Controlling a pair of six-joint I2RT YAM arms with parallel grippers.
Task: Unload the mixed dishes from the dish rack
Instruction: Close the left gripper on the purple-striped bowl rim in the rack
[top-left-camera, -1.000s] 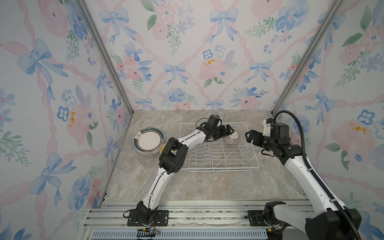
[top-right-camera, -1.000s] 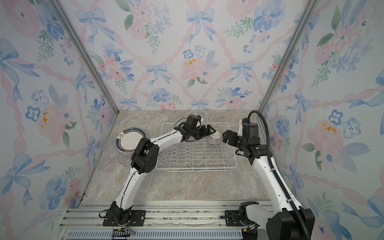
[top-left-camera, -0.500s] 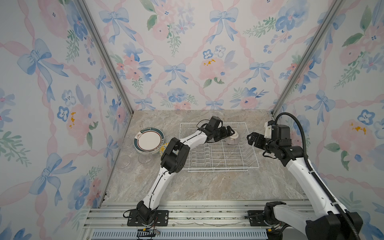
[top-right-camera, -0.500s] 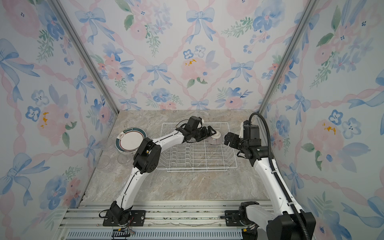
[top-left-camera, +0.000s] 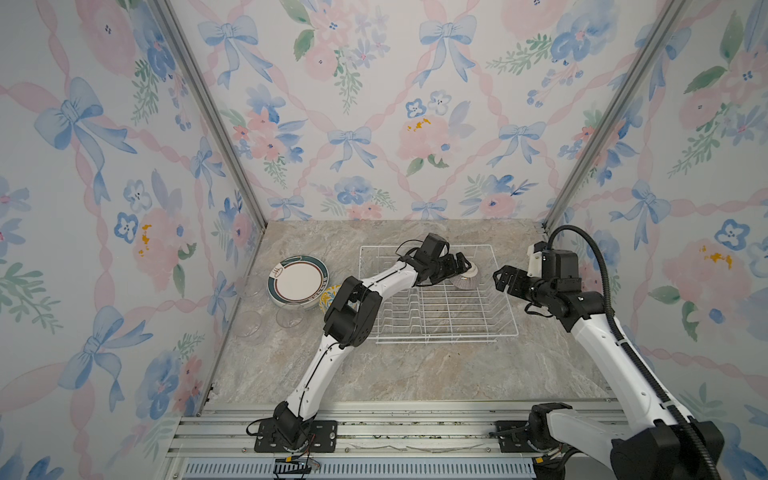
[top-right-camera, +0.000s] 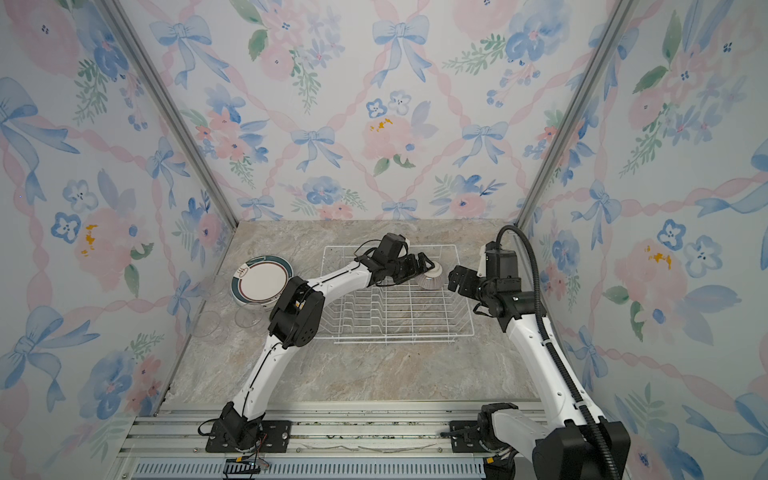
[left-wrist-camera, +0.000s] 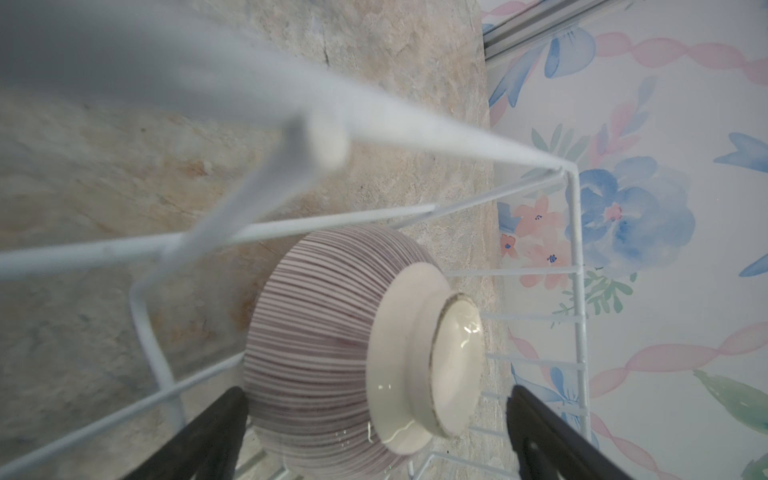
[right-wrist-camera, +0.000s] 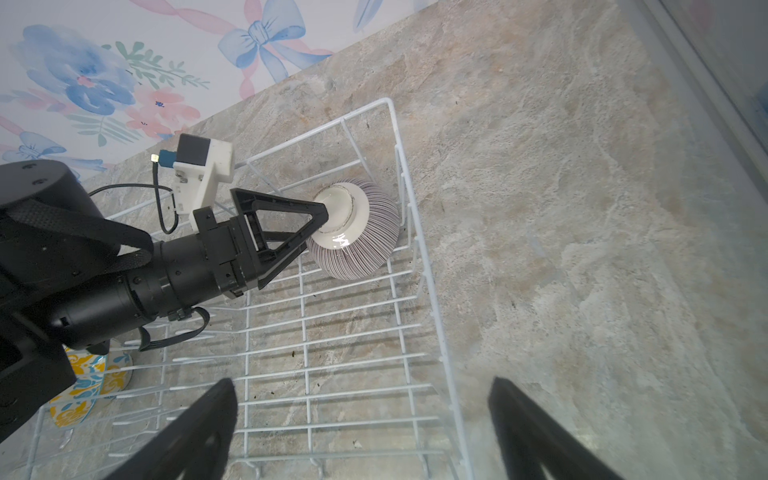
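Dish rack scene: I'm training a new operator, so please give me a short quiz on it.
1. True or false: the purple-striped bowl is the only dish in the dish rack.
2. Which tool has its open jaws on either side of that bowl? A) left tool B) right tool C) both
3. Short answer: what does the right tool hold?
Key: 1 true; 2 A; 3 nothing, it hangs open beside the rack.
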